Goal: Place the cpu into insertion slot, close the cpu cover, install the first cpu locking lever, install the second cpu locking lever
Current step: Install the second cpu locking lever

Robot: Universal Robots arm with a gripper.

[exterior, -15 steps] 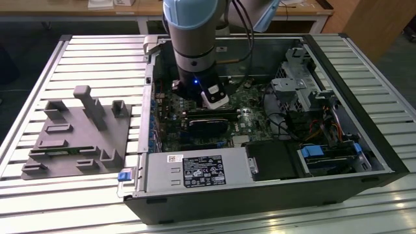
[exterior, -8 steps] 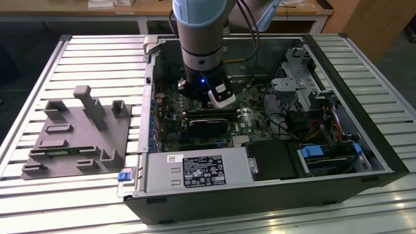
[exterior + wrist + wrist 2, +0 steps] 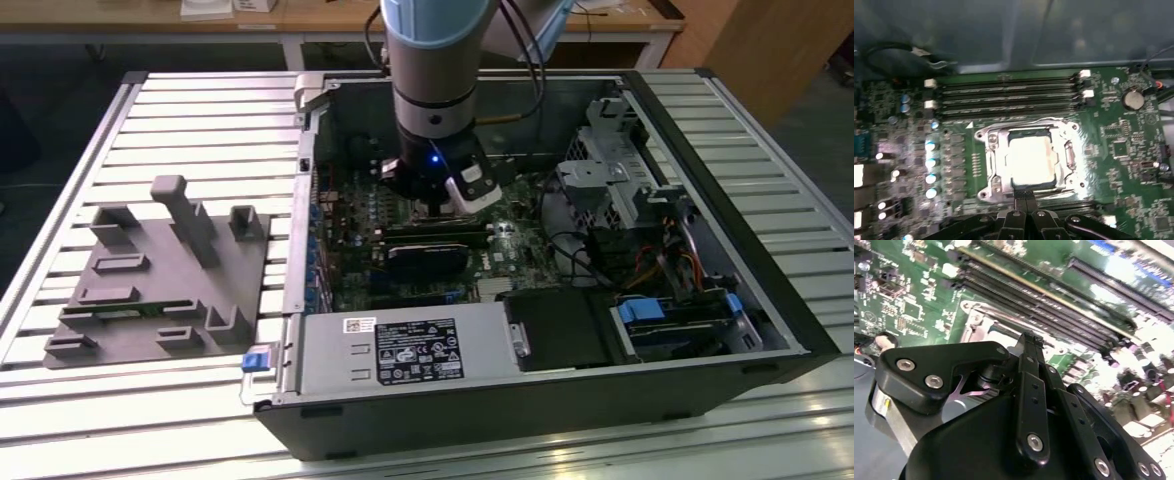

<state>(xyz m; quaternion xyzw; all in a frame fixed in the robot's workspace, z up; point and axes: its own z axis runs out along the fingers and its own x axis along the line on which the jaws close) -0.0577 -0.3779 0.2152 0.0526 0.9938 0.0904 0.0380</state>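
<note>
Black linkage bars of the claw fill the near edge of the first wrist view, the fingertips pressed together with nothing visible between them, just at the edge of the insertion slot. The cpu already lies flat inside that slot, its pale top showing through the window of the cpu cover, which looks folded down over it. By my judgement the work now stands at the levers: a good push would be slow and straight along the frame's edge, keeping clear of the memory slots beside it. In the exterior view, the arm reaches down into the open computer case on the slatted table, hiding the socket. The second wrist view shows the claw's side and one corner of the socket frame.
</note>
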